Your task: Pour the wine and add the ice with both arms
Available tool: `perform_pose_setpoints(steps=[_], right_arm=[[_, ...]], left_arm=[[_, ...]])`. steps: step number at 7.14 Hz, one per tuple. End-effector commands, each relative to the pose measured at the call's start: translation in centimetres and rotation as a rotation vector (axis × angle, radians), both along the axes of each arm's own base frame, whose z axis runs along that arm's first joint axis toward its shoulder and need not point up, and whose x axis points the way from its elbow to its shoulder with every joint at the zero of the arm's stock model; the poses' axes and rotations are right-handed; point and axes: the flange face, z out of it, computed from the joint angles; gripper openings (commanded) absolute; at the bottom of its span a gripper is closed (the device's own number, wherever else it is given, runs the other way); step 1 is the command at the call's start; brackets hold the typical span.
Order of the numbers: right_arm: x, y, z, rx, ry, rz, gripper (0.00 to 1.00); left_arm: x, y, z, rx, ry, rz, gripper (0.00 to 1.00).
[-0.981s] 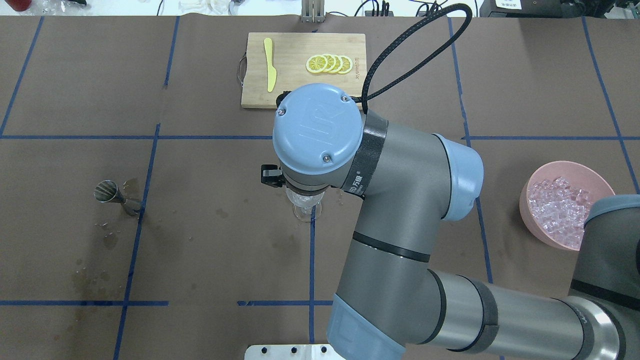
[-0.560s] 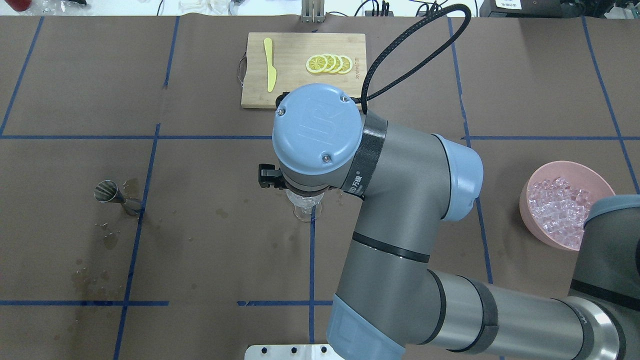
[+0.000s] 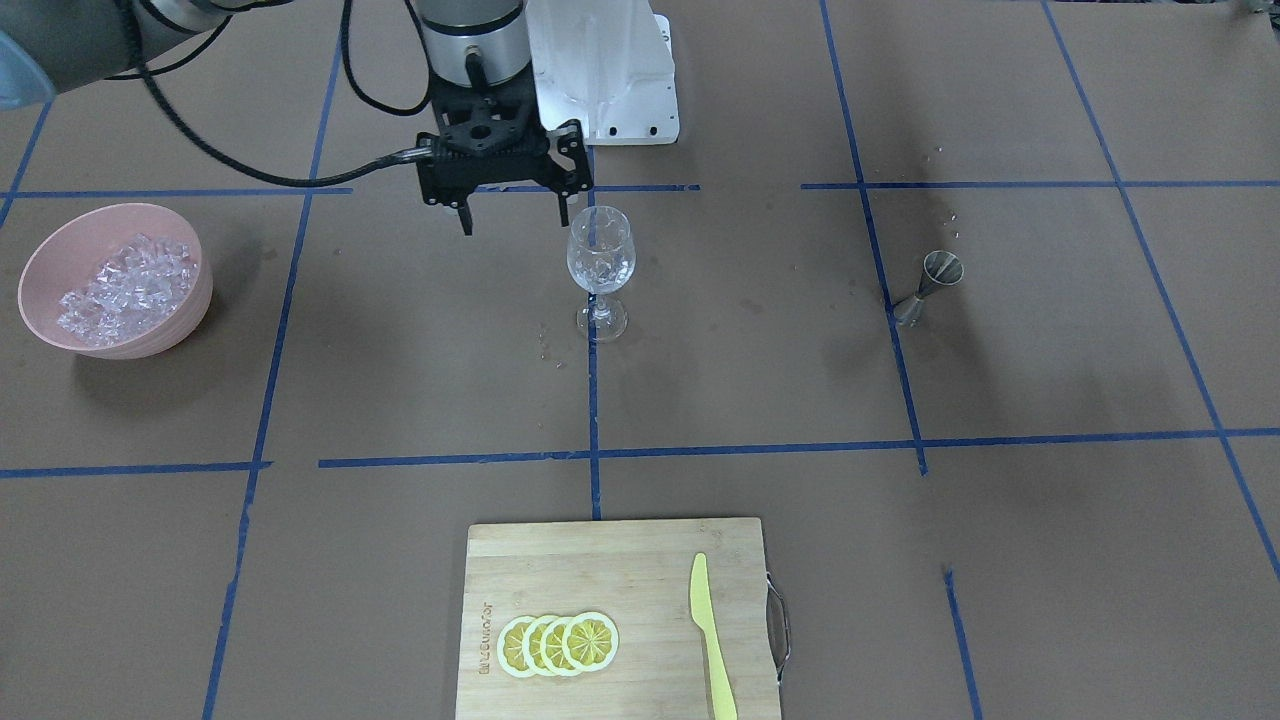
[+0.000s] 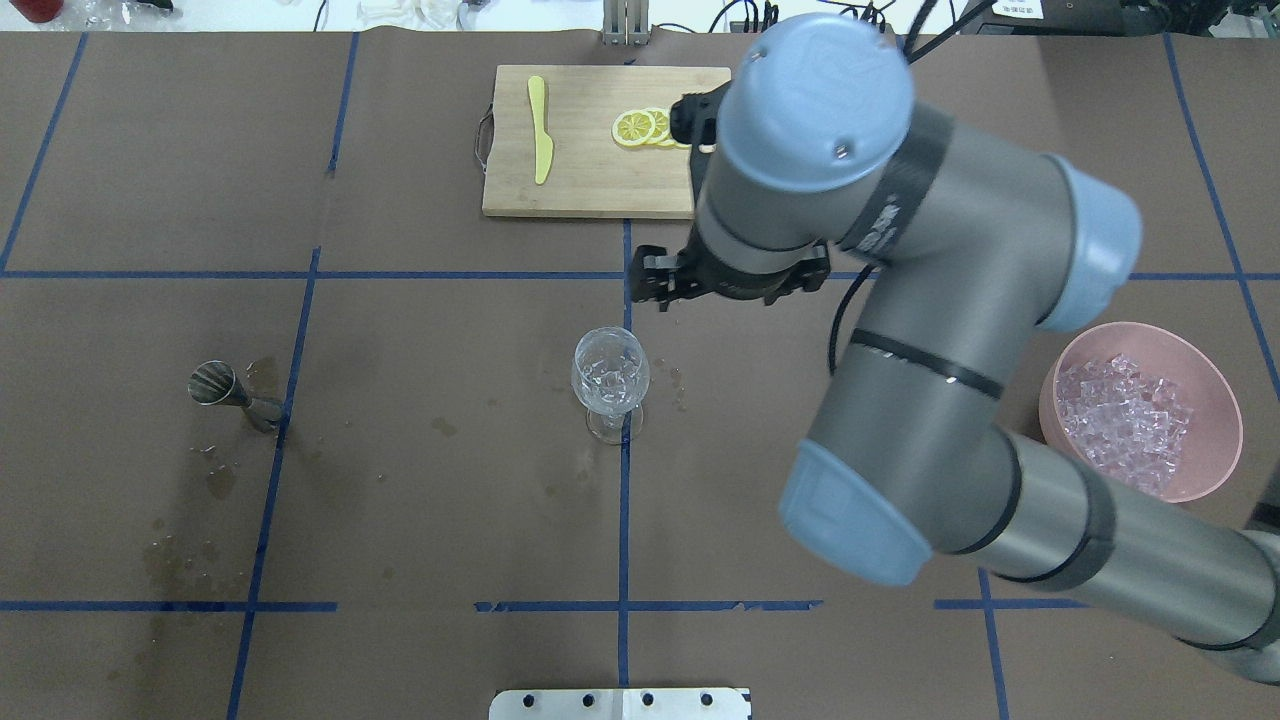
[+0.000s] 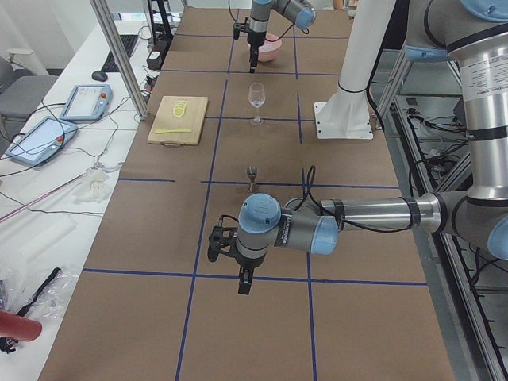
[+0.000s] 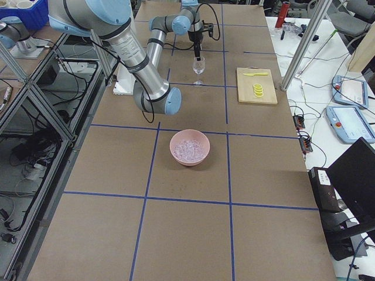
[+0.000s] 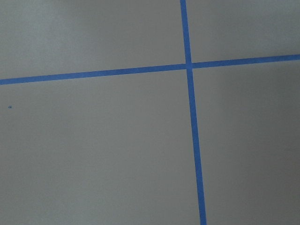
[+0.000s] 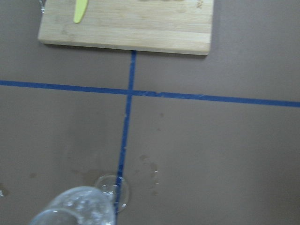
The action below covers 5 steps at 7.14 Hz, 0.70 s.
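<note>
Glossy clear ice [image 3: 125,272] heaped in pink bowl [image 3: 40,300], far from bench [image 3: 1000,350] edges; few chunks inside stemmed glass [image 3: 600,250]. Right hand [image 3: 513,220] released, near glass; left hand [image 5: 234,266]: open, empty, above the table. Stamp on bamboo board [image 3: 600,570] unreadable.

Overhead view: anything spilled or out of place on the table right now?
Yes: dark, wet-looking blotches and droplets mark the table cover around the jigger and toward the robot from it, with fainter spots beside the wine glass. It looks like spilled liquid. Nothing appears tipped or broken.
</note>
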Motion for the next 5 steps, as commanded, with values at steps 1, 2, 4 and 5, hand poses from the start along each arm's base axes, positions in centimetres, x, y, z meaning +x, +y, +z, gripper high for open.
perform_pose_setpoints(steps=[1,2,4,5], right_arm=[[9.7,-4.3,9.1,0.098,0.088,-0.127,1.0],[13.9,-6.2,13.2,0.135,0.137,-0.19,1.0],[24.3,-7.6,22.6,0.15,0.177,-0.305,1.0],[30.0,-7.5,27.0,0.164,0.195,-0.344,1.0]], left_arm=[[0.0,0.1,0.1,-0.003,0.003,0.0,1.0],[0.0,0.2,-0.1,0.002,0.004,0.002,1.0],[0.1,0.0,-0.6,0.014,0.007,0.004,1.0],[0.1,0.0,-0.6,0.014,0.007,0.004,1.0]])
